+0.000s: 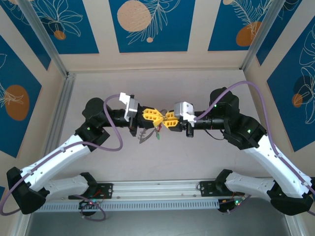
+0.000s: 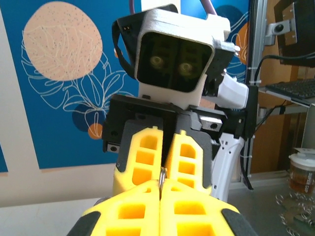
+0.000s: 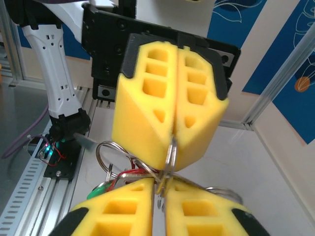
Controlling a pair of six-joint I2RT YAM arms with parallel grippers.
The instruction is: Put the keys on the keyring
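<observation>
At centre: left jaws, right jaws both pinch keyring (image 3: 170,153); keys (image 3: 101,191) half hidden.

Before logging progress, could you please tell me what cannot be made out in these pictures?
Top view: tiny green- and red-headed plastic keys too small to tell whether they are on the silvery metal keyring.
Right wrist view: yellow fingers of the left tool hide the keyring's pinched stretch.
Left wrist view: fingers of the right tool cover most of the keyring.
</observation>
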